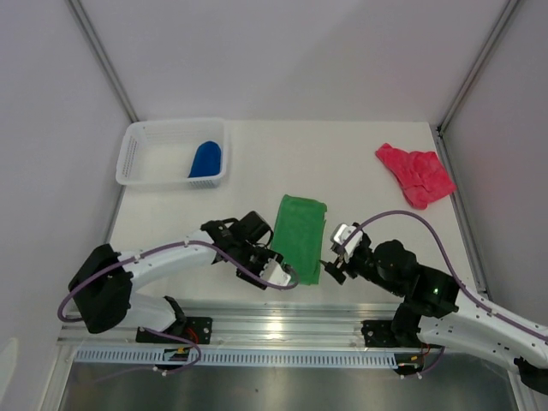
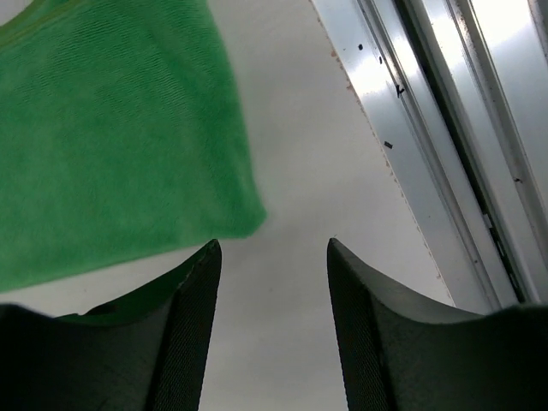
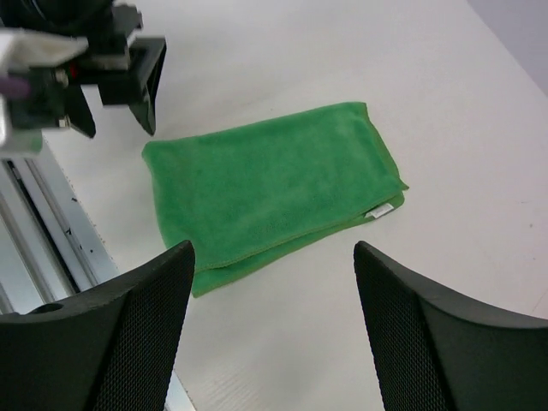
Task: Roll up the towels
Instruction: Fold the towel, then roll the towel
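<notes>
now three towels lie well apart, one per colour.
green towel (image 1: 300, 238) lies folded flat by the table's (image 1: 360, 197) near edge; blue towel (image 1: 205, 159) sits in the one basket (image 1: 137, 150) at the far left corner; pink towel (image 1: 415, 171) is crumpled near the far right corner. left gripper (image 2: 274, 248) is half open and right gripper (image 3: 274, 253) wide, both empty.

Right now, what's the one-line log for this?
green towel flat | left gripper open | right gripper open | blue towel in basket | pink towel crumpled
</notes>
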Controlling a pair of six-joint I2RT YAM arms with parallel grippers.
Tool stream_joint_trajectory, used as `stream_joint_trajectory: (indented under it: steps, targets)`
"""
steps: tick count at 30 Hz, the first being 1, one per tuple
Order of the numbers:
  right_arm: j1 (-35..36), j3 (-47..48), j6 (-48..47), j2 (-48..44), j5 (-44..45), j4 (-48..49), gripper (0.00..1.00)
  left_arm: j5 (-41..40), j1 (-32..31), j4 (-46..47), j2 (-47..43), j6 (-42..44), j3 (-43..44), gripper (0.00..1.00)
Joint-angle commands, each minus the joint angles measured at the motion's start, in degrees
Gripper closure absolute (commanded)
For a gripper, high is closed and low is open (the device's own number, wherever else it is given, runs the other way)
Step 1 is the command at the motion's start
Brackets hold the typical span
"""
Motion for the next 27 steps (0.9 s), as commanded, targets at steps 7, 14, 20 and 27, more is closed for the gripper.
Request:
stream_joint_trajectory:
  steps: [7,14,20,27]
  targets:
    - [-0.59,-1.27,-0.49,-1.41,4.66,3.20,0.22,-6.27,-3.81,17.74,6.30,2.76,-6.14,0.46]
    - [-0.67,-3.02,0.75,0.87,2.55,4.42,0.23,-8.47,-3.81,17.04,7.27,-2.34,-4.82,0.46]
    - [-0.94,-7.06,-4.88,4.13,1.76,11.45,0.23,-8.55,-3.81,19.50,11.65,-2.51,-5.45,0.49]
    - [-5.59,-8.12,-7.33,3.86,-9.92,9.53,0.24,-8.82,-3.72,15.39,13.34,-5.15,-2.90,0.93]
